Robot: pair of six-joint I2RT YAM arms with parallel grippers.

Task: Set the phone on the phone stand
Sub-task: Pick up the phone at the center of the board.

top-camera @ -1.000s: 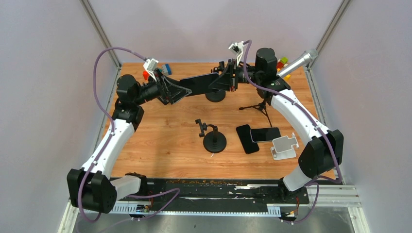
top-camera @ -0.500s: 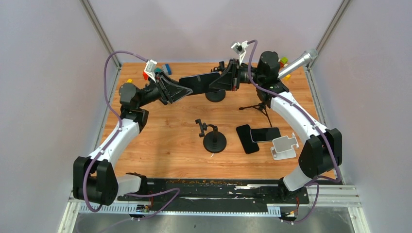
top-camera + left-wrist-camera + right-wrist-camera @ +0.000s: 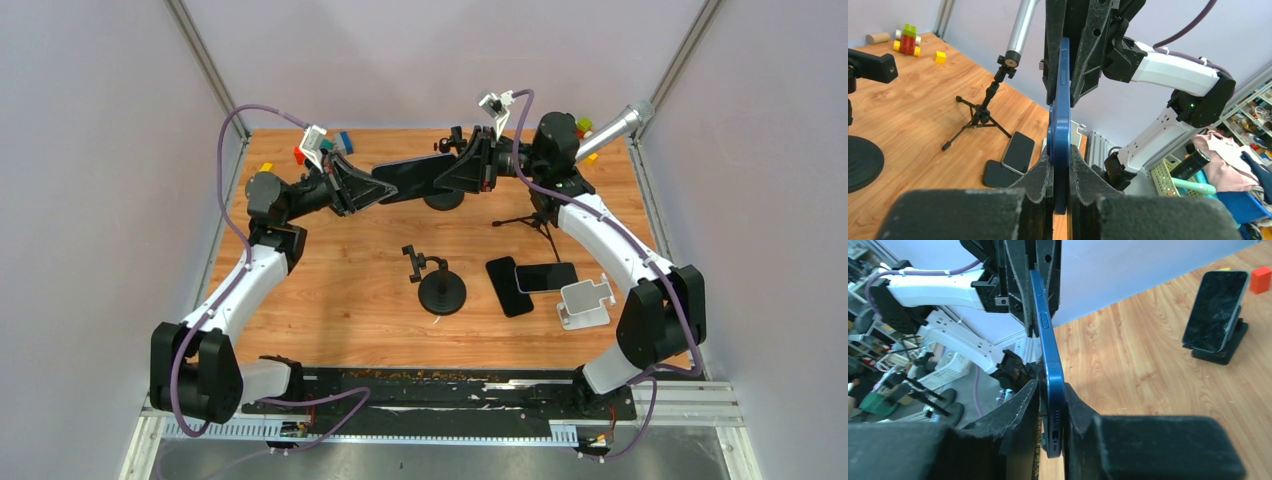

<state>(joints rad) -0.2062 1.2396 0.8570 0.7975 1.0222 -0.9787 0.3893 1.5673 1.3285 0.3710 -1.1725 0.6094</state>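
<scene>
Blue phone midair over far middle of surface, clamped at one end by left tool, right tool opening at other. Hand-over step, apparently. Next: finish releasing right tool only, then carry to black clamp stand near centre, probable target.

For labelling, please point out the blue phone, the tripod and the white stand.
blue phone (image 3: 1060,120), left wrist view, side edge
tripod (image 3: 983,116), left wrist view, leg hub
white stand (image 3: 585,298), top external view, back plate
</scene>
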